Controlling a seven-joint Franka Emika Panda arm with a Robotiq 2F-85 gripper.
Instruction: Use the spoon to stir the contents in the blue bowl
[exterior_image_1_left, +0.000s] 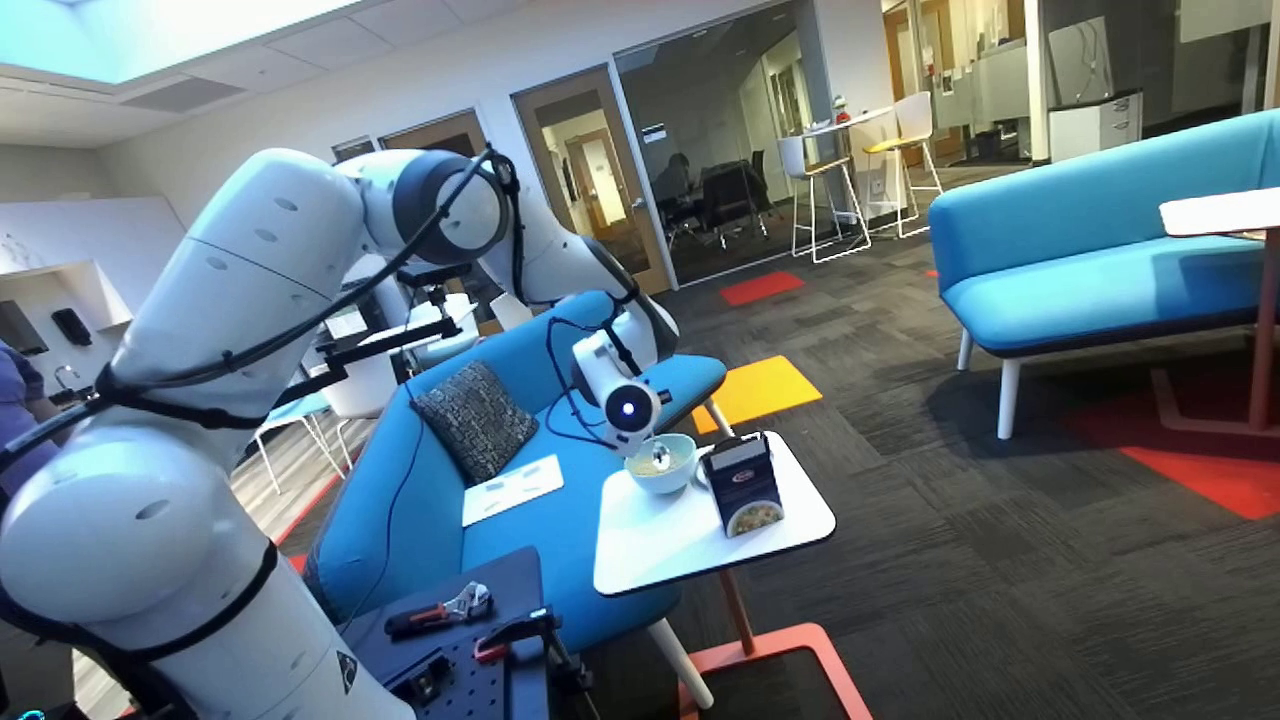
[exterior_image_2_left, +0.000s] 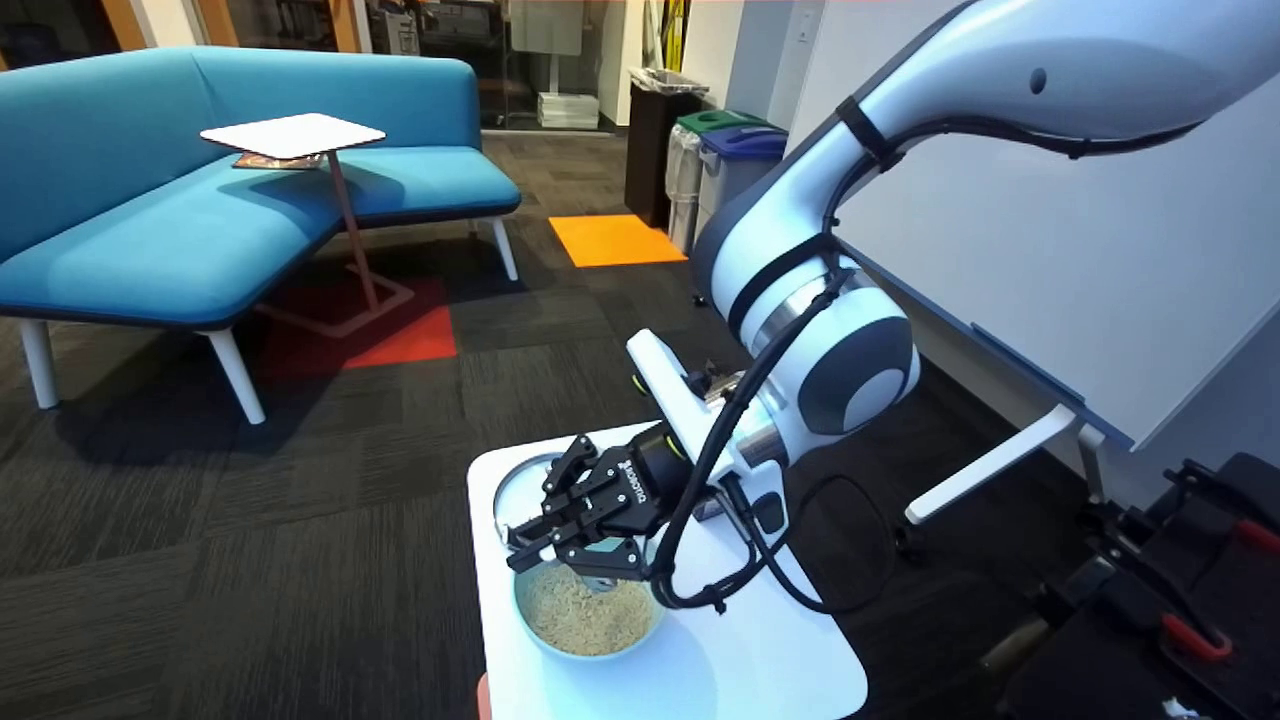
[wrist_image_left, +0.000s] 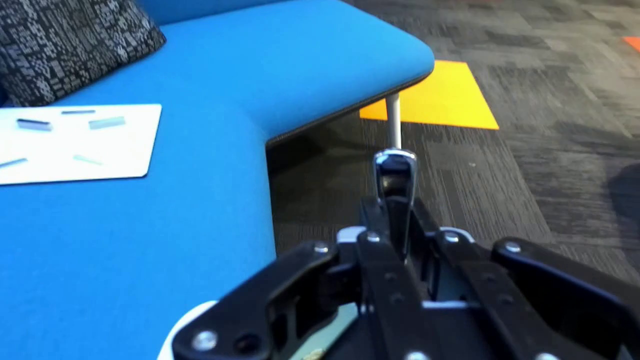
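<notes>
The pale blue-green bowl (exterior_image_1_left: 662, 482) stands on the small white table in both exterior views; it also shows in an exterior view (exterior_image_2_left: 585, 655). It holds beige, grain-like contents (exterior_image_2_left: 580, 615). My gripper (exterior_image_2_left: 524, 547) is over the bowl's far side, tilted. In the wrist view the gripper (wrist_image_left: 398, 217) is shut on a shiny metal spoon (wrist_image_left: 395, 159), whose handle end sticks out between the fingertips. The spoon's rounded end shows over the bowl in both exterior views (exterior_image_1_left: 661, 457) (exterior_image_2_left: 600, 583). I cannot tell whether it touches the contents. A sliver of bowl shows low in the wrist view (wrist_image_left: 332, 327).
A dark navy box (exterior_image_1_left: 745, 485) stands on the white table (exterior_image_1_left: 650, 545) beside the bowl. A round, pale-rimmed dish (exterior_image_2_left: 515, 490) lies near the gripper. A blue sofa (wrist_image_left: 210, 225) with a white board (wrist_image_left: 100, 150) and a patterned pillow (exterior_image_1_left: 478, 420) is beside the table.
</notes>
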